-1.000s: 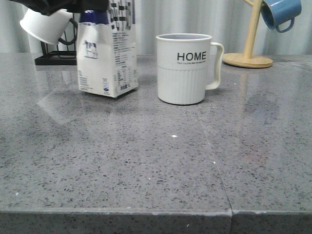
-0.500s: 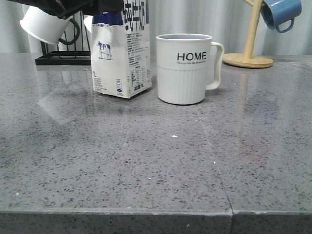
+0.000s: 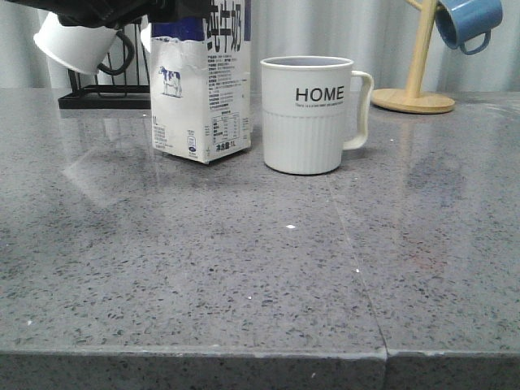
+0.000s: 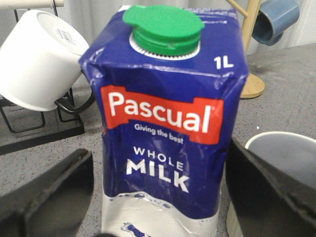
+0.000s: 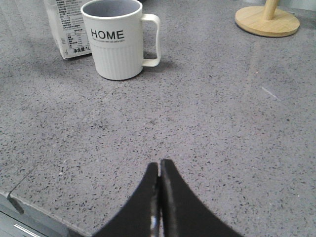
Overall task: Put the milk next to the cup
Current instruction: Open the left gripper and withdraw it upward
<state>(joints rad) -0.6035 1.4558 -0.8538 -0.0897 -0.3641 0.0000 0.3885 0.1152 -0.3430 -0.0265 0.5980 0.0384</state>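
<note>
A dark blue milk carton [image 4: 170, 123] with a green cap [image 4: 164, 27] fills the view between the two black fingers [image 4: 47, 200] of the left gripper [image 4: 163, 197], which stand apart on either side. A white mug [image 4: 37, 59] hangs on a black rack behind; a cup rim [image 4: 284, 143] shows beside the carton.

Grey speckled table [image 3: 244, 268], cup [image 3: 306, 114], milk [image 3: 201, 89], wooden stand base [image 3: 413, 101]
</note>
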